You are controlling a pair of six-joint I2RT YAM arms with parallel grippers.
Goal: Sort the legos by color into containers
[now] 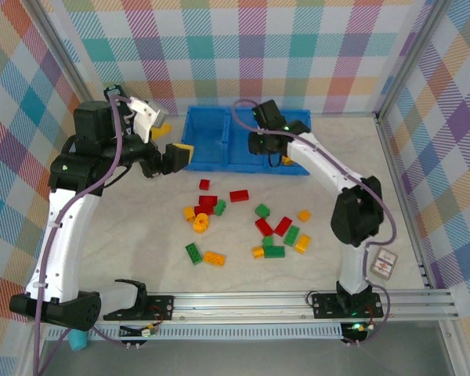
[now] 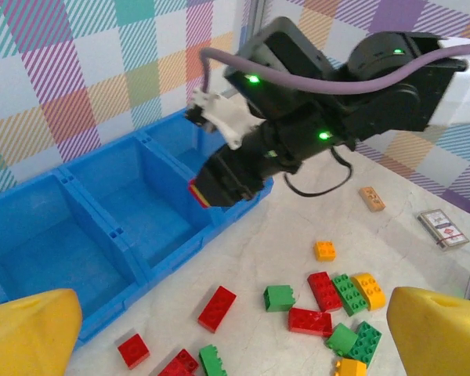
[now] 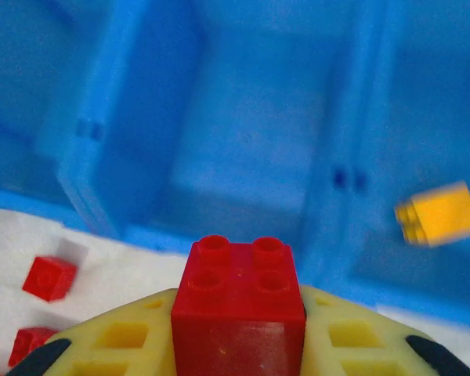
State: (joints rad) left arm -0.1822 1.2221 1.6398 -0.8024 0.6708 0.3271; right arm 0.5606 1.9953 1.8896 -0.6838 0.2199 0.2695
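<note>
While your right pincer (image 2: 219, 185) is starting to open around a red brick (image 3: 239, 309), hold on and do not let go yet. The brick hangs at the near edge of the blue tray (image 1: 211, 166), in front of the middle box (image 3: 243, 141). I cannot tell if it is past that edge or a bit short of it. Push forward until the whole brick is over the floor of the middle box. Go down low so it will not bounce out, and only then open up. Keep away from the right box (image 3: 423, 117), because a yellow brick (image 3: 441, 215) lies in there, and red should get a box of its own. Your left pincer (image 2: 236, 333) is wide open and holds nothing. It hangs near the left end of the tray, so leave it there, out of the way. The other legos (image 1: 239, 196) lie loose on the table (image 1: 141, 235) in front of the tray. Some things are hard to see. From above, the right arm (image 1: 329, 168) covers much of the middle and right boxes. The yellow brick looks blurry. The left box (image 3: 31, 94) is cut off at the edge of the right wrist view, so I cannot say from there what is in it.
</note>
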